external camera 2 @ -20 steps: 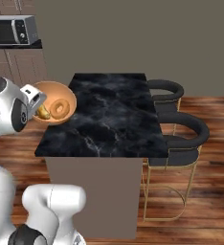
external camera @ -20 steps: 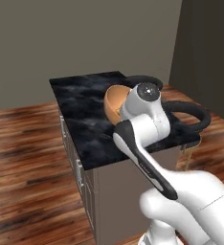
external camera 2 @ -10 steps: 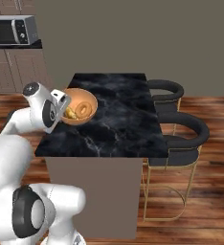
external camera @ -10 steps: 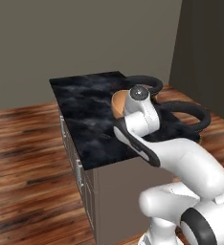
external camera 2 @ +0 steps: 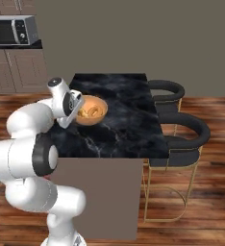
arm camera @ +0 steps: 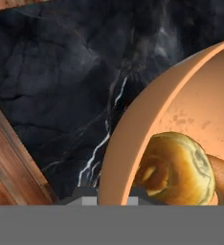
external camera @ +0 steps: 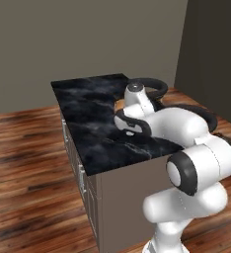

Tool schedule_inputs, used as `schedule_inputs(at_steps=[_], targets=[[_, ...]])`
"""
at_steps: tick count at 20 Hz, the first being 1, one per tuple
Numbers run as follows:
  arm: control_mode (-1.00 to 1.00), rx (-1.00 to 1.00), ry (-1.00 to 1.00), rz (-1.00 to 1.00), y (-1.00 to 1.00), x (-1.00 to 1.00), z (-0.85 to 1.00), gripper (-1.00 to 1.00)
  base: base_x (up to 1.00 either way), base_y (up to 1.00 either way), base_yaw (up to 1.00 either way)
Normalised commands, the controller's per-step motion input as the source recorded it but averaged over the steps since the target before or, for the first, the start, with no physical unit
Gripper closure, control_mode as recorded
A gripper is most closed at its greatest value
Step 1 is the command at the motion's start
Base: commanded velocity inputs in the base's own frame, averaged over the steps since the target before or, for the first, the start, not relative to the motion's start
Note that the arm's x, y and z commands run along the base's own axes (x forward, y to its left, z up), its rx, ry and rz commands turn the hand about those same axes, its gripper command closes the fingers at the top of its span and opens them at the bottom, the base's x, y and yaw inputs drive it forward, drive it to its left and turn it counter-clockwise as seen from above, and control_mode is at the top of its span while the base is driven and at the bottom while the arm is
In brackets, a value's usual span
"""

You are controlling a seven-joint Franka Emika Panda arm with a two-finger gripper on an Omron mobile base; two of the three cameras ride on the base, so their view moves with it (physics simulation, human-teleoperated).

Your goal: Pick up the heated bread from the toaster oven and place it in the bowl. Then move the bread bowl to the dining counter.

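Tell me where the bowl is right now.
In the right base view the bowl is over the dining counter, near its left edge, gripped by its rim, with the heated bread inside.

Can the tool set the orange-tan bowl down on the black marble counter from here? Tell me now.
Probably yes. The tool is shut on the rim of the orange-tan round bowl, already above the black white-veined marble counter, and nothing lies on the top below it.

No legible text, label, brand, number or sign appears on any surface in the three views.
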Motion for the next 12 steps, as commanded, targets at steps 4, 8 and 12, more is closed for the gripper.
schedule_inputs(at_steps=[4,8,12], targets=[[-1.00,-0.22,0.09,0.00,0.00,0.26,-0.98,1.00,0.00,0.00,0.00],[-1.00,-0.16,0.01,0.00,0.00,0.45,-0.71,1.00,0.00,0.00,0.00],[-1.00,-0.11,-0.03,0.00,0.00,0.19,-0.30,-1.00,0.00,0.00,0.00]])
